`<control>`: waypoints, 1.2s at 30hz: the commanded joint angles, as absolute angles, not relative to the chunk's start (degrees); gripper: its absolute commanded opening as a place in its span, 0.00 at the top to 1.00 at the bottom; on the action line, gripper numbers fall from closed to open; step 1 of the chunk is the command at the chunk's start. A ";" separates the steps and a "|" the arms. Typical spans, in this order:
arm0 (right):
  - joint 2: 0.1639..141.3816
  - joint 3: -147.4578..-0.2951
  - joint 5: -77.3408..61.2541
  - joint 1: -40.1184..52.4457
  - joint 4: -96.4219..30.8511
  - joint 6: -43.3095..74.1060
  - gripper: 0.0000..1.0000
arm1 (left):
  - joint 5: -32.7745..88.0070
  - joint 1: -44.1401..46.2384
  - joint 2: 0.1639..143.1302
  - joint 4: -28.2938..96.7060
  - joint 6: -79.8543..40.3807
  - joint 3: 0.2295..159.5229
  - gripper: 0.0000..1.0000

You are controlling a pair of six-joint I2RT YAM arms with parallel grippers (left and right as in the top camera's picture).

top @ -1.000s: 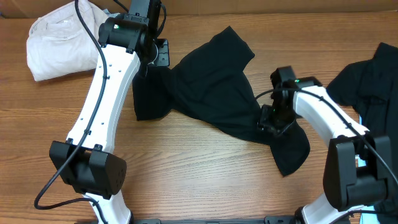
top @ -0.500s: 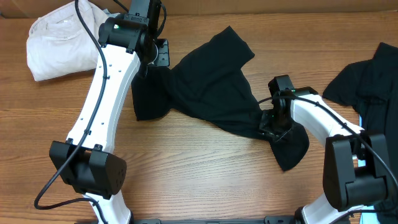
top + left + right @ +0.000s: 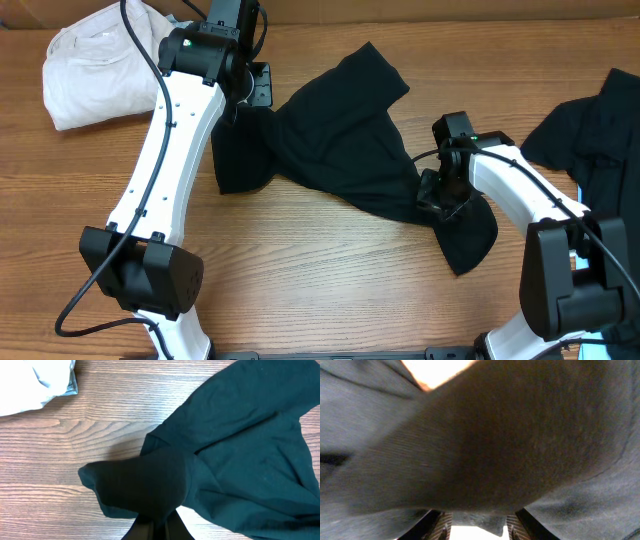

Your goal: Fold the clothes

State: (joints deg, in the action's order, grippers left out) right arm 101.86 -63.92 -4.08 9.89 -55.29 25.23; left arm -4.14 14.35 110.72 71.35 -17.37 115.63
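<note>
Beyond both wrist views, overhead shows second black garment.

The right gripper, part open at the fold of the black shirt, has come back a little up and to the right after dipping toward the near edge of the table half a second ago. It now sits almost where it was a second ago. The shirt's tail below it has drawn in slightly since then
</note>
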 commanded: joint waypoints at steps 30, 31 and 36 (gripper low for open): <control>100.07 -60.40 0.71 10.02 -51.68 25.28 0.75 | -5.10 14.15 111.28 71.29 -16.27 116.25 0.96; 100.07 -60.47 0.32 10.02 -51.70 25.26 0.76 | -5.10 14.15 111.28 71.26 -16.27 116.25 0.96; 100.05 -62.92 -0.14 10.02 -54.19 25.26 0.82 | -5.06 14.15 111.28 70.87 -16.29 116.25 0.96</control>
